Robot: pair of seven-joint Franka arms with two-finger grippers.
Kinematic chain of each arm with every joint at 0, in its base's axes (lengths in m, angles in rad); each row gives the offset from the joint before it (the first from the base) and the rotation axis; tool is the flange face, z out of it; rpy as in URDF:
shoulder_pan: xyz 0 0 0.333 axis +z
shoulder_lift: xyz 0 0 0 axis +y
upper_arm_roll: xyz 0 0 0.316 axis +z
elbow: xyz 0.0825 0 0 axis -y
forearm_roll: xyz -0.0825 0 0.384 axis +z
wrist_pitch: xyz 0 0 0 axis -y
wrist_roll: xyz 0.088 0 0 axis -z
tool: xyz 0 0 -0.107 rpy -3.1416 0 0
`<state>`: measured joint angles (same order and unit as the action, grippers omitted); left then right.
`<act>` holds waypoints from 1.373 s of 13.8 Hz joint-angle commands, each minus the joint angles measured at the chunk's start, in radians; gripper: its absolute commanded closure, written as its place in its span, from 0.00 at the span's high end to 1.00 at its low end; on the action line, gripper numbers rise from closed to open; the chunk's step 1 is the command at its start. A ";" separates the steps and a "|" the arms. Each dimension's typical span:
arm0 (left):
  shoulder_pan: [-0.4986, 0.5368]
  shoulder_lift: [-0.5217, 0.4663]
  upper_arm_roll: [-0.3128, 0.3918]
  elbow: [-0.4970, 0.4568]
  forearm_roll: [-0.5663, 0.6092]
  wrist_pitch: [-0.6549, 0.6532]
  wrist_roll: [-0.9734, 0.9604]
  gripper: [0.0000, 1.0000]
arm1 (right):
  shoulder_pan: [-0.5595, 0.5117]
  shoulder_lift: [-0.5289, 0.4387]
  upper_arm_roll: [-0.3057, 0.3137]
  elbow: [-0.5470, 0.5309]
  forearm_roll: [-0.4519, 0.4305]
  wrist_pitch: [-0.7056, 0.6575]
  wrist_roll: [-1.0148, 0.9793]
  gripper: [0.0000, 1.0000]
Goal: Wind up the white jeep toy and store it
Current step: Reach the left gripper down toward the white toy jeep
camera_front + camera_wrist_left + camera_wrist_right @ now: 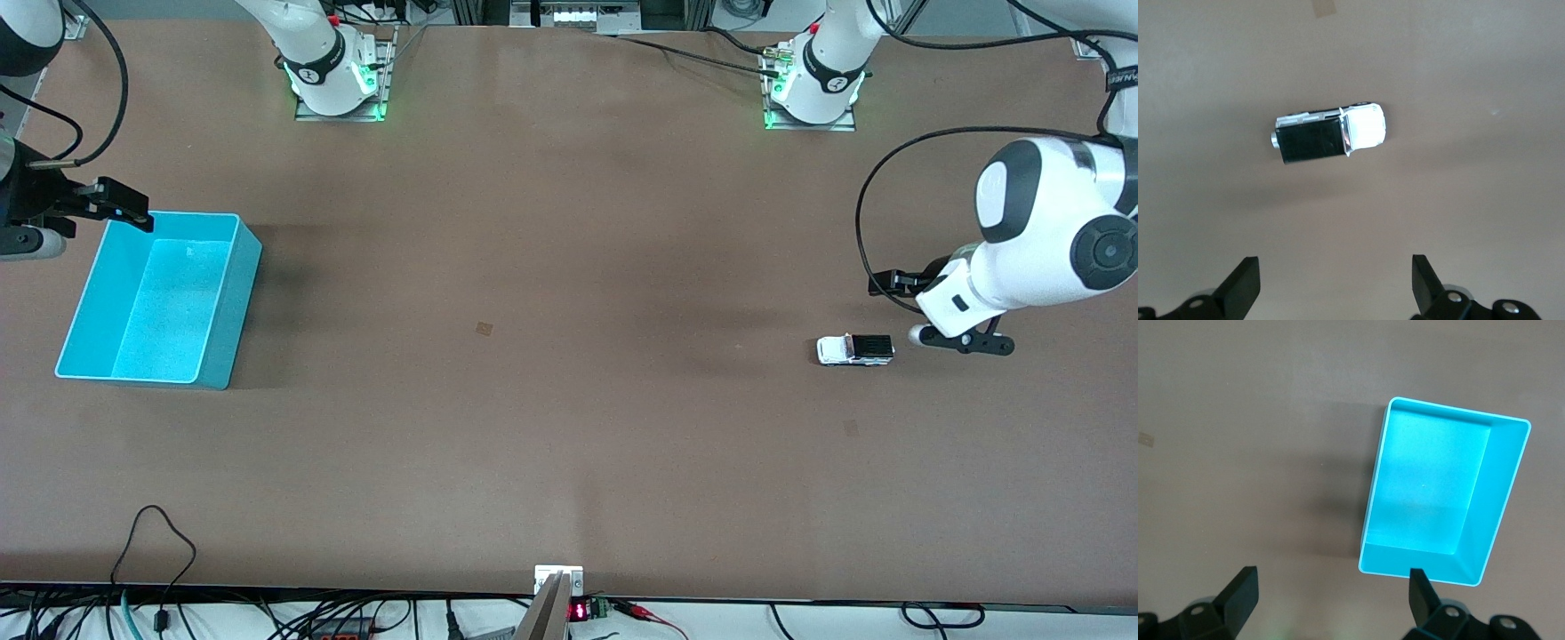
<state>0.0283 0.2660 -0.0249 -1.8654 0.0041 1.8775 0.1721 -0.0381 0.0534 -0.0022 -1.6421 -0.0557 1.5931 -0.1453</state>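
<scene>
Nothing of the task is done yet, as you can judge: the white jeep toy point(854, 349) sits unwound on the surface point(551, 400) toward the left arm's end, well apart from the empty cyan bin point(222, 356) at the right arm's end. Left gripper point(1336, 283) hovers with fingers point(1245, 283) spread; the jeep lies ahead of them, not between. Right gripper point(1331, 600) waits over the bin's edge, fingers released.

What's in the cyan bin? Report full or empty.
Empty. The right wrist view shows the cyan bin's bare floor, nothing in it. The white jeep toy sits on the table, toward the left arm's end.
</scene>
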 commanded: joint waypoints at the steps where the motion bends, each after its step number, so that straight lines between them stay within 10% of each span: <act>1: 0.021 0.051 -0.004 0.028 0.022 0.026 0.177 1.00 | 0.000 0.010 0.005 0.007 -0.013 -0.007 -0.002 1.00; 19: 0.059 0.194 -0.047 -0.067 0.020 0.452 1.490 1.00 | 0.004 0.069 0.004 0.007 -0.016 -0.047 0.003 1.00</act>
<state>0.0793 0.4649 -0.0632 -1.8939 0.0118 2.2677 1.5691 -0.0367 0.1213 -0.0008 -1.6421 -0.0588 1.5617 -0.1454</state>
